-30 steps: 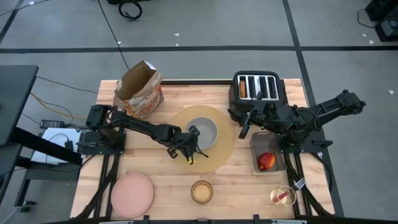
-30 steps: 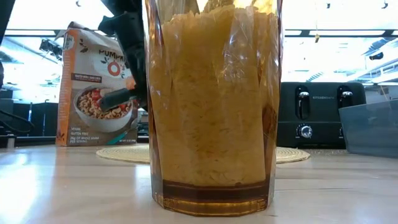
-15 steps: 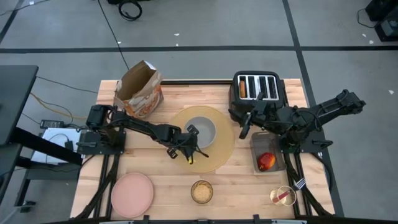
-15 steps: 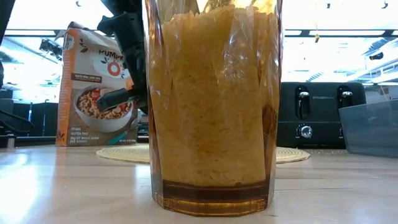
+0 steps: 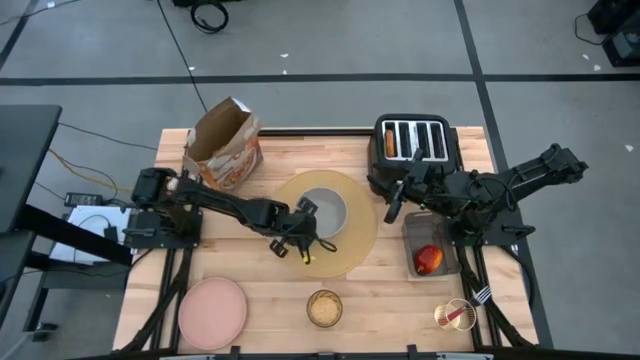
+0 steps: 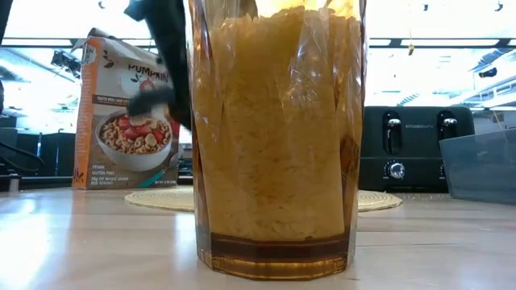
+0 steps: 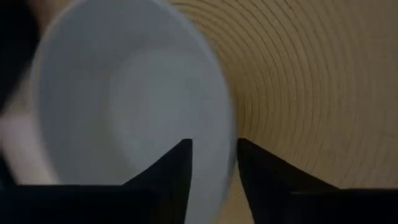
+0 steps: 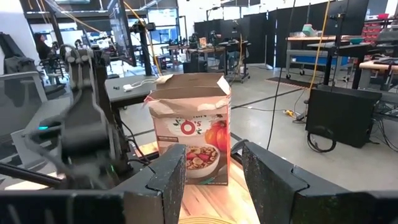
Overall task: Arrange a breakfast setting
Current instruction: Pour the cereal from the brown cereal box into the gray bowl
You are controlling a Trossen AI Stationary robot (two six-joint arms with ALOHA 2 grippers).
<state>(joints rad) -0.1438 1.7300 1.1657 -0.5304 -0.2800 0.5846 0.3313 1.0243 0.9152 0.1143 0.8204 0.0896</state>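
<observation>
The grey bowl (image 5: 325, 212) stands on the round tan placemat (image 5: 350, 250) at mid table. My left gripper (image 5: 312, 228) is open at the bowl's near left rim. In the left wrist view (image 7: 214, 168) one finger is over the bowl's (image 7: 124, 106) inside and the other over the placemat (image 7: 298, 93), outside the rim. My right gripper (image 5: 390, 205) is open and empty in front of the toaster. The pink plate (image 5: 212, 310), the amber glass (image 5: 324, 308) and the red-handled fork (image 5: 462, 314) lie along the near edge. The apple (image 5: 428, 260) lies in a grey bin.
An open cereal bag (image 5: 225, 148) stands at the far left. A black four-slot toaster (image 5: 415, 140) stands at the far right. The grey bin (image 5: 418, 228) is right of the placemat. In the low view the amber glass (image 6: 274, 137) fills the middle and hides the bowl.
My left gripper has gone up a little beside the bowl, as the low view shows. The bowl stays on the placemat.
</observation>
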